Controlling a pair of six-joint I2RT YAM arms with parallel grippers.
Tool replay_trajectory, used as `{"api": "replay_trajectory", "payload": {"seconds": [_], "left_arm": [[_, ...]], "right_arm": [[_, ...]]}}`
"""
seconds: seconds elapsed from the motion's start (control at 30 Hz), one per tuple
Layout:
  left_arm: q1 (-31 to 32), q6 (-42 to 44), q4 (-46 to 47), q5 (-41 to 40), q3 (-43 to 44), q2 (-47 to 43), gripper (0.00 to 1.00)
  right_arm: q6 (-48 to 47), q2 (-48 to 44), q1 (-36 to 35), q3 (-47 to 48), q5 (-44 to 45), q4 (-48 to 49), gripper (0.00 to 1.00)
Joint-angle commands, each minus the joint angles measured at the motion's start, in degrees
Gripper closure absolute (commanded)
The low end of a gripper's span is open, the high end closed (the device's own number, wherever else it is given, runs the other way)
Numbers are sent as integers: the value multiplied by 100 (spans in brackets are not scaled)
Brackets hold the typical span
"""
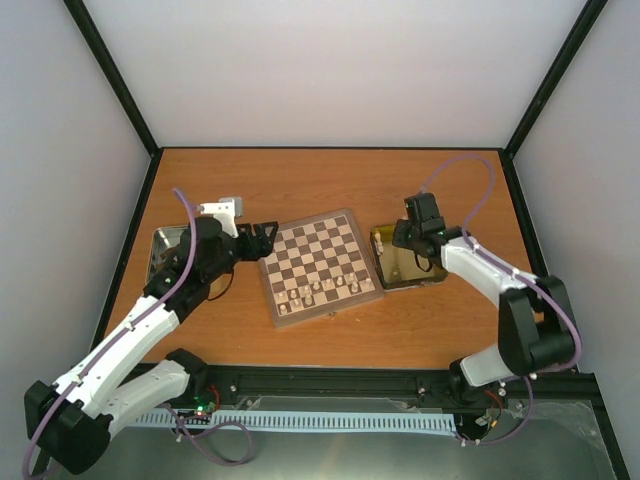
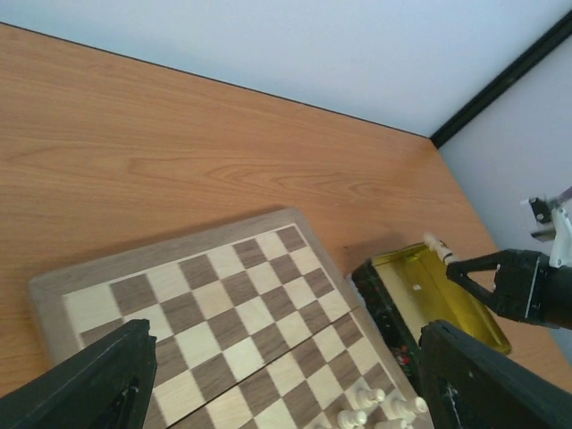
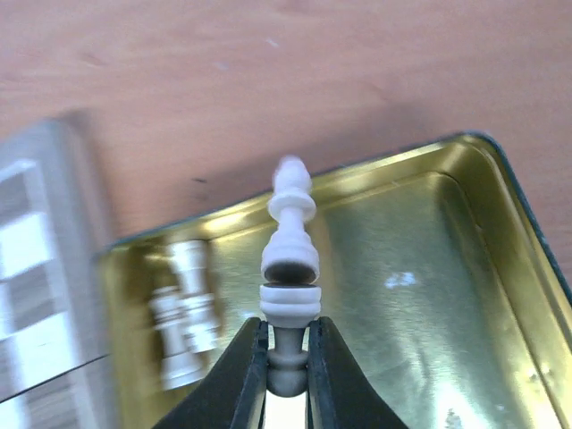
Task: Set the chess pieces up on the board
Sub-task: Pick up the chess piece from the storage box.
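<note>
The board [image 1: 322, 243] lies at mid-table, with several cream-white chess pieces [image 1: 316, 291] standing along its near rows; some of them [image 2: 362, 399] show at the bottom of the left wrist view. My right gripper [image 3: 288, 357] hangs over the gold tin [image 3: 429, 295], shut on one cream-white piece [image 3: 290, 304] held by its narrow end. The left wrist view also catches this piece [image 2: 437, 245], poking out of the right fingertips. More white pieces [image 3: 183, 313] lie blurred in the tin's left part. My left gripper [image 2: 286, 384] is open and holds nothing above the board's [image 2: 214, 313] left edge.
The gold tin [image 1: 407, 266] sits right against the board's right side. A silver metal tray [image 1: 160, 243] lies at the left, partly under my left arm. Black frame posts and pale walls bound the wooden table [image 1: 330, 185].
</note>
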State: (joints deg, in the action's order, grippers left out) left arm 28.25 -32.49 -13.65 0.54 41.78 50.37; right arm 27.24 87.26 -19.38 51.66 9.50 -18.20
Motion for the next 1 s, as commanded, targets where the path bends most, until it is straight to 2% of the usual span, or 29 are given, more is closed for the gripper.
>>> {"api": "replay_trajectory", "payload": {"seconds": [0.0, 0.13, 0.4, 0.7, 0.97], "left_arm": [[23, -81, 485, 739, 199, 151, 19], [23, -146, 600, 1249, 315, 212, 18], [20, -327, 1010, 2373, 419, 337, 16], [23, -641, 1232, 3322, 746, 746, 15], [23, -1152, 1825, 4524, 794, 1170, 15]], "right_arm": [[-372, -819, -114, -198, -819, -14, 96], [-645, -1528, -123, -392, -1612, 149, 97], [-1143, -2115, -228, -531, -3245, 481, 97], [-1514, -2311, -575, -512, -5407, 1087, 97], [-1839, -2103, -945, -139, -6191, 957, 97]]}}
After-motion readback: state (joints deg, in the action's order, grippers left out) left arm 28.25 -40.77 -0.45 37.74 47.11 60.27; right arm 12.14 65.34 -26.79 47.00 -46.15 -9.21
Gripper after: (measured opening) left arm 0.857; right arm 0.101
